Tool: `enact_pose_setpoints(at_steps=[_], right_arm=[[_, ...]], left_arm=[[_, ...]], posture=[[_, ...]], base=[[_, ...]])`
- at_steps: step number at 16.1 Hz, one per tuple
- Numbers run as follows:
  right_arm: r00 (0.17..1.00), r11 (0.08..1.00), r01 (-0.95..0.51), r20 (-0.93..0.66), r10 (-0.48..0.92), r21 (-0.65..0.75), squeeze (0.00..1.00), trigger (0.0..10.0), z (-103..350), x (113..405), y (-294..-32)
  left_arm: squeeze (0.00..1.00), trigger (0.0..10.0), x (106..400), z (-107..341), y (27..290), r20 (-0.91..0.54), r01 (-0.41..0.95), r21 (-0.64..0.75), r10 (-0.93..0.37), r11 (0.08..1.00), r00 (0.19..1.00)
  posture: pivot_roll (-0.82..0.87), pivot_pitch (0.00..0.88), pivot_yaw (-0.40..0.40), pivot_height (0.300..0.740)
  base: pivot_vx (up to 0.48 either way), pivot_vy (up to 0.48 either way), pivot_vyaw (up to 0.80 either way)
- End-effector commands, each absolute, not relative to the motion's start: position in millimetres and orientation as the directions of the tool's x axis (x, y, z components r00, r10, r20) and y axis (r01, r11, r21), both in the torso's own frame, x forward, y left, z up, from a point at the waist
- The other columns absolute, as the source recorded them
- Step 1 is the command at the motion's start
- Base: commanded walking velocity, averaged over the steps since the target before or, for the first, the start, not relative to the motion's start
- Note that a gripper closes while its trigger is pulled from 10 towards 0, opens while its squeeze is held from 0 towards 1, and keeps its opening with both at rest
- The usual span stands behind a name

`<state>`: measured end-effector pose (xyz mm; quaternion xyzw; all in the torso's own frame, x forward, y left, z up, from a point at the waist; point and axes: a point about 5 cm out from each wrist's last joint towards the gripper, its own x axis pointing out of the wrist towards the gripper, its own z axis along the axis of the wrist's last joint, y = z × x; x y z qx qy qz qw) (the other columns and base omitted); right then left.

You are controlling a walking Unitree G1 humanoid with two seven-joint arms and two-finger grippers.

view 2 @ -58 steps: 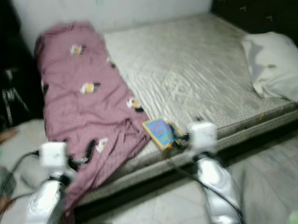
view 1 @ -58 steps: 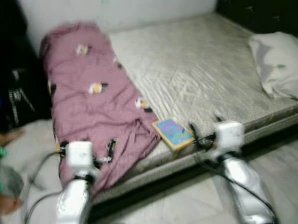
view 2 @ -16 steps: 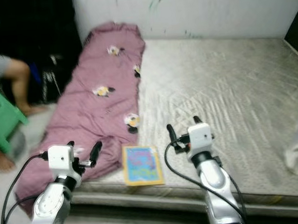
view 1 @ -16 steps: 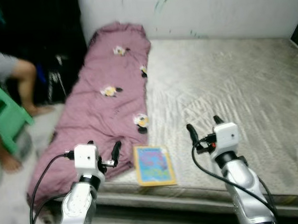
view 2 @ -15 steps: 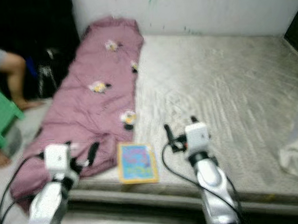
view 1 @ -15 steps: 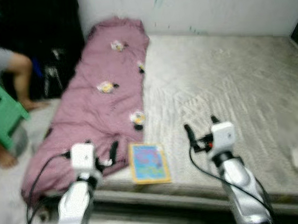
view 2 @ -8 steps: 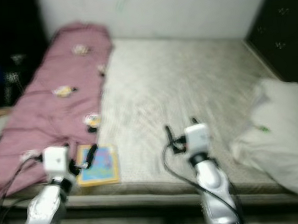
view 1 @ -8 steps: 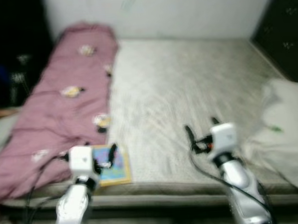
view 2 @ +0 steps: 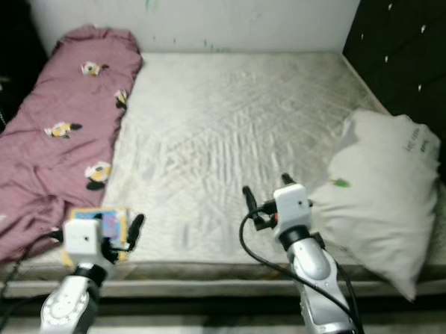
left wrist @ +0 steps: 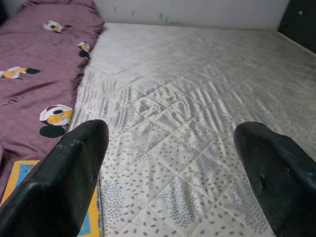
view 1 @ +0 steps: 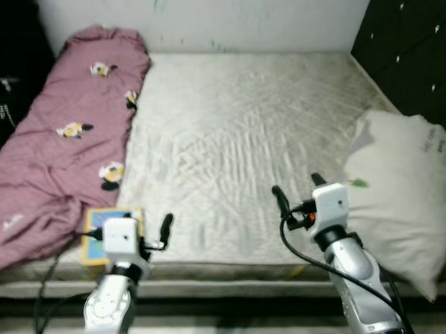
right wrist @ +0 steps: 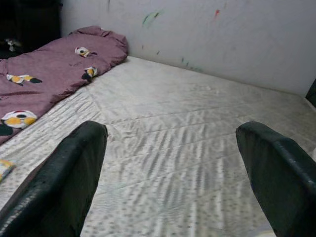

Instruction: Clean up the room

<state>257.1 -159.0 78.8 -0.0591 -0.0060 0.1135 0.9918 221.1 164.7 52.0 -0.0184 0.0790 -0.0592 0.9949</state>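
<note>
A bare quilted mattress (view 1: 235, 121) lies in front of me. A mauve blanket (view 1: 50, 146) with cartoon prints is bunched along its left side. A colourful book (view 1: 99, 221) with a yellow border lies at the mattress's front left corner, partly behind my left wrist. A white pillow (view 1: 399, 180) slumps over the front right corner. My left gripper (view 1: 136, 228) hovers open over the front edge beside the book, holding nothing. My right gripper (view 1: 297, 189) is open above the front edge, just left of the pillow.
A dark headboard (view 1: 418, 44) stands close along the right side of the mattress. A white wall (view 1: 237, 16) marked with paint runs behind it. Dark bags (view 1: 3, 111) sit in shadow at the far left. The floor shows below the mattress edge.
The camera has swung to the right: the person and green stool have left the picture and the pillow and headboard have come further in. Both grippers stay open and held out as before.
</note>
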Motion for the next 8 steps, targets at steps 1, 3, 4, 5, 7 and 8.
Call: enact_pose_setpoints(at_steps=[1, 3, 4, 5, 7, 8], right_arm=[[0.979, 0.97, -0.204, 0.0, 0.206, -0.136, 0.0, 10.0, 80.0, 258.5, -165.5], [0.979, 0.97, -0.203, 0.0, 0.204, -0.135, 0.0, 10.0, 79.8, 258.6, -165.3], [0.979, 0.97, -0.202, 0.0, 0.204, -0.135, 0.0, 10.0, 79.6, 258.6, -165.1], [0.979, 0.97, -0.202, -0.001, 0.204, -0.136, 0.0, 10.0, 79.5, 258.6, -165.2], [0.979, 0.97, -0.201, -0.002, 0.202, -0.137, 0.0, 10.0, 78.9, 259.1, -165.4], [0.979, 0.97, -0.2, -0.001, 0.202, -0.139, 0.0, 10.0, 79.1, 259.6, -165.9]], left_arm=[[0.0, 10.0, 223.9, 55.7, 159.5, -0.137, 0.129, -0.049, -0.135, 0.99, 0.981], [0.0, 10.0, 224.2, 55.9, 159.7, -0.136, 0.13, -0.047, -0.135, 0.99, 0.981], [0.0, 10.0, 224.3, 55.8, 159.9, -0.136, 0.13, -0.047, -0.136, 0.99, 0.981], [0.0, 10.0, 224.4, 55.9, 159.9, -0.136, 0.13, -0.047, -0.136, 0.99, 0.981], [0.0, 10.0, 225.3, 56.0, 159.8, -0.134, 0.129, -0.047, -0.135, 0.99, 0.982], [0.0, 10.0, 225.6, 56.1, 159.5, -0.133, 0.128, -0.047, -0.133, 0.991, 0.982]], posture=[[-0.02, 0.0, -0.018, 0.74], [-0.02, 0.0, -0.016, 0.74], [-0.02, 0.0, -0.016, 0.74], [-0.02, 0.0, -0.015, 0.74], [-0.02, 0.0, -0.017, 0.74], [-0.02, 0.0, -0.018, 0.74]], base=[[0.0, -0.352, 0.0], [0.0, -0.356, 0.0], [0.0, -0.356, 0.0], [0.0, -0.356, 0.0], [0.0, -0.352, 0.0], [0.0, -0.352, 0.0]])
